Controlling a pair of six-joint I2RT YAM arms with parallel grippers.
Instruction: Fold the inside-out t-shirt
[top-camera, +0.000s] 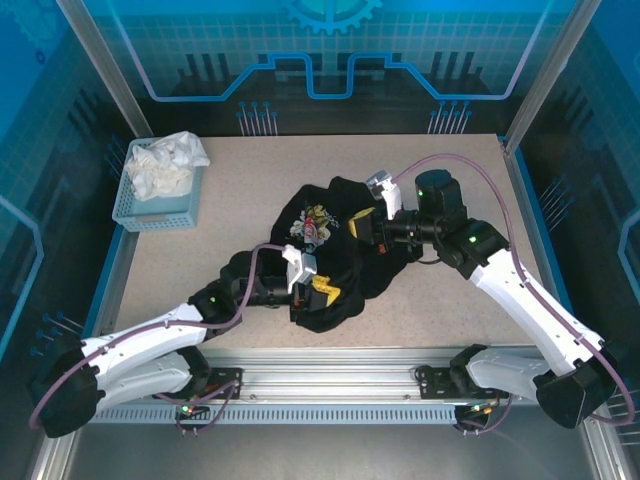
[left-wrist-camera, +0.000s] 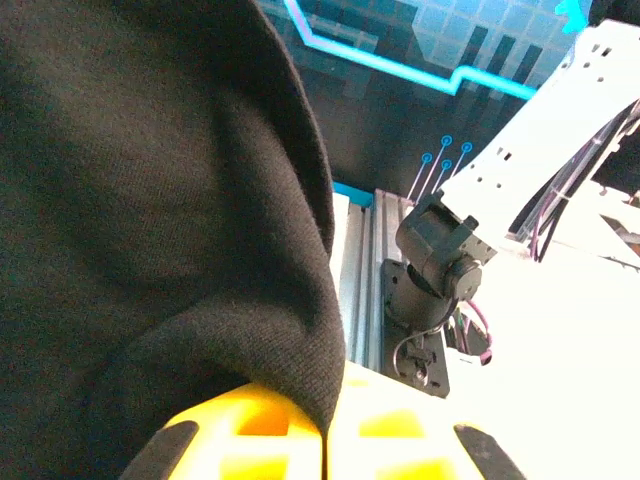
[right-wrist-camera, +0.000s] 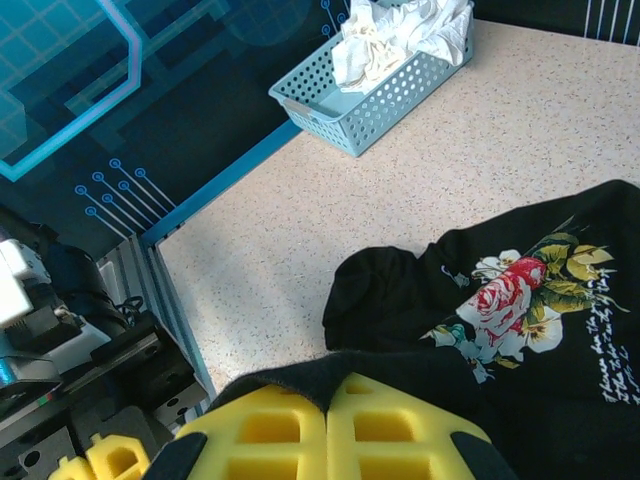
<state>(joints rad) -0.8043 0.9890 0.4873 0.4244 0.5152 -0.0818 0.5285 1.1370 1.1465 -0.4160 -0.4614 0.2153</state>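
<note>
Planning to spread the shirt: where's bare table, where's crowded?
Bare table along the far edge from the basket to the right corner; also between the basket and the left arm. Crowded at centre, where both arms meet on the t-shirt.

White cursive lines on the black soft-fabric t-shirt — right of its rose print — too blurred to read.

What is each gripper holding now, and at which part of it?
Both grippers hold the black t-shirt. The left gripper pinches plain fabric on its near side; the right gripper pinches a fold beside the flower print.
</note>
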